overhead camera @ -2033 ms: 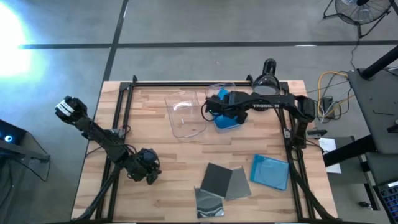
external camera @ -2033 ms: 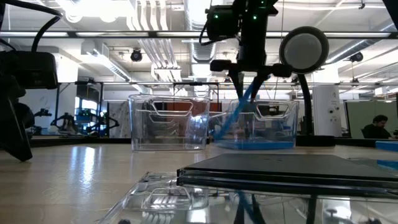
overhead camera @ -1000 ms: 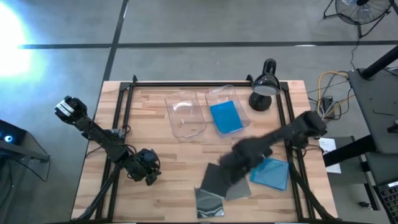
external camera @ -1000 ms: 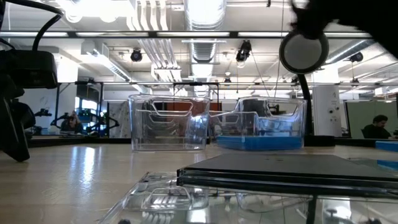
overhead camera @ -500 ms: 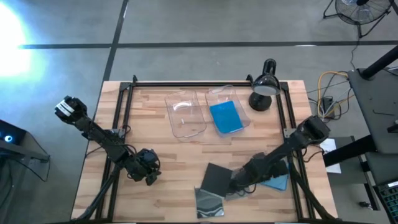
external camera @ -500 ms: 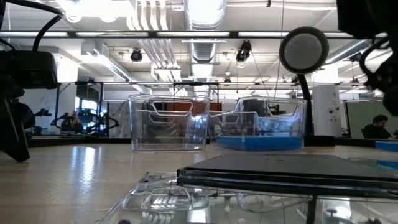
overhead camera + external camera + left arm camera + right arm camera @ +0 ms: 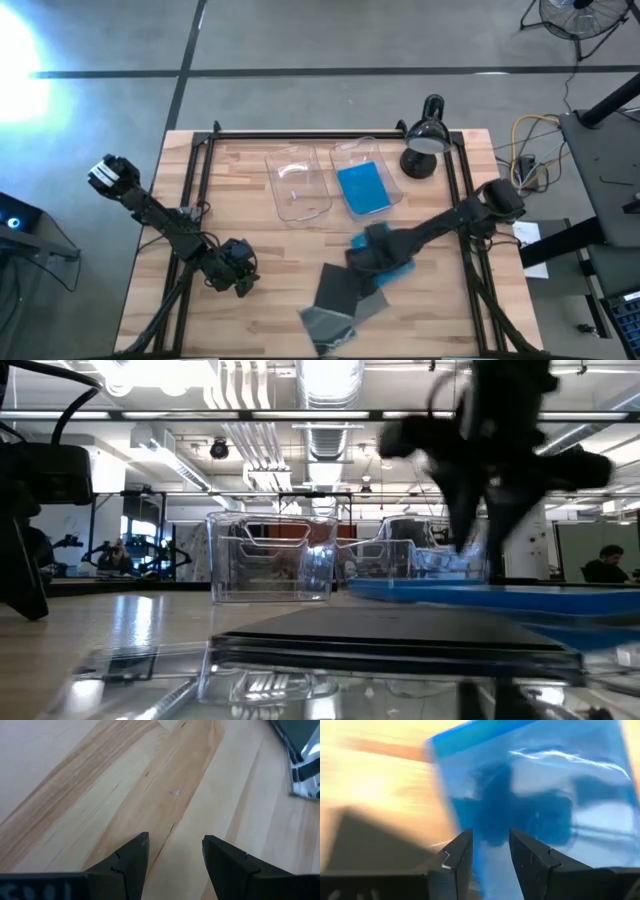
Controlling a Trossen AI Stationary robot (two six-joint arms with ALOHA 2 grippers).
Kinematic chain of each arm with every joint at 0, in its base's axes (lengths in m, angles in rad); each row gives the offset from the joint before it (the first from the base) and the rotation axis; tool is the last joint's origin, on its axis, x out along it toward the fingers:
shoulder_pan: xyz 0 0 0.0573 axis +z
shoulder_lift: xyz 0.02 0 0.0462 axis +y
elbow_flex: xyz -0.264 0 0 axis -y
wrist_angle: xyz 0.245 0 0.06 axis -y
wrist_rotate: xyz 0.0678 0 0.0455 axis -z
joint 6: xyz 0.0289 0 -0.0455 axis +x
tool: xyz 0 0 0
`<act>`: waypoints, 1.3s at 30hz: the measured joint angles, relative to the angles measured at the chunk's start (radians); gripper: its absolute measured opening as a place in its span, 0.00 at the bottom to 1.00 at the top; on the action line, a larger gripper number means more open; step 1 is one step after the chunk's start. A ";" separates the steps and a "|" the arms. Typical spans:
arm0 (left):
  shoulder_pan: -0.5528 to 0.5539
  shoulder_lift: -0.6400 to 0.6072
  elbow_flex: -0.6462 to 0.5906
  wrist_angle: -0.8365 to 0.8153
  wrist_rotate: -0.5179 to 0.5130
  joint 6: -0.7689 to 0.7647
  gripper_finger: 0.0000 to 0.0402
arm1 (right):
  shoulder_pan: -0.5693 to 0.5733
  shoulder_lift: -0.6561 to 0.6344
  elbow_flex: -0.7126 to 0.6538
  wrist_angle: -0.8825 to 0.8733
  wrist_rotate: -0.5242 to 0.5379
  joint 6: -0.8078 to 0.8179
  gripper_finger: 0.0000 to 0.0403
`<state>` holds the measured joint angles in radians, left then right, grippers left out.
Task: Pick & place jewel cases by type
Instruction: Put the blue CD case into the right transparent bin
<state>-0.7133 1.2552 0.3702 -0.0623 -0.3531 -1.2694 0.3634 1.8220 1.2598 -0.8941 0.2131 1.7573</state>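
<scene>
The right gripper (image 7: 372, 250) is moving over a blue jewel case (image 7: 535, 795) just beside the dark grey cases (image 7: 345, 290), its fingers part-open and empty, as the left gripper (image 7: 172, 855) is idling, fingers apart.

Left half of the desk (image 7: 240, 200) lies only partly bare, with the left arm in the way. At the back, two clear trays (image 7: 298, 185) and a lamp (image 7: 425, 140) block the way. Near the front, dark cases (image 7: 345, 290) crowd the middle, with the right end effector (image 7: 368, 252) low beside them.
</scene>
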 joint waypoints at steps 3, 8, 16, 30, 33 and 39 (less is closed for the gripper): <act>0.011 0.000 0.000 0.003 0.000 -0.007 0.42 | -0.019 -0.002 0.068 -0.024 0.031 -0.107 0.30; 0.072 0.001 0.001 0.085 0.000 -0.053 0.42 | -0.020 -0.015 0.123 -0.344 0.074 -0.006 0.30; 0.343 0.002 0.058 0.236 0.112 0.106 0.42 | -0.019 -0.196 -0.161 -0.206 -0.079 0.220 0.29; 0.424 0.266 0.358 0.200 0.241 0.684 0.42 | -0.086 -0.414 -0.520 0.170 0.052 0.079 0.35; 0.443 0.371 0.459 0.132 0.245 0.774 0.42 | -0.090 -0.413 -0.525 0.222 0.053 0.020 0.40; 0.493 0.509 0.619 0.069 0.282 0.831 0.42 | -0.096 -0.407 -0.535 0.265 0.077 -0.099 0.53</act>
<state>-0.2199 1.7647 0.9891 0.0071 -0.0712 -0.4387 0.2669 1.4148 0.7248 -0.6287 0.2904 1.6585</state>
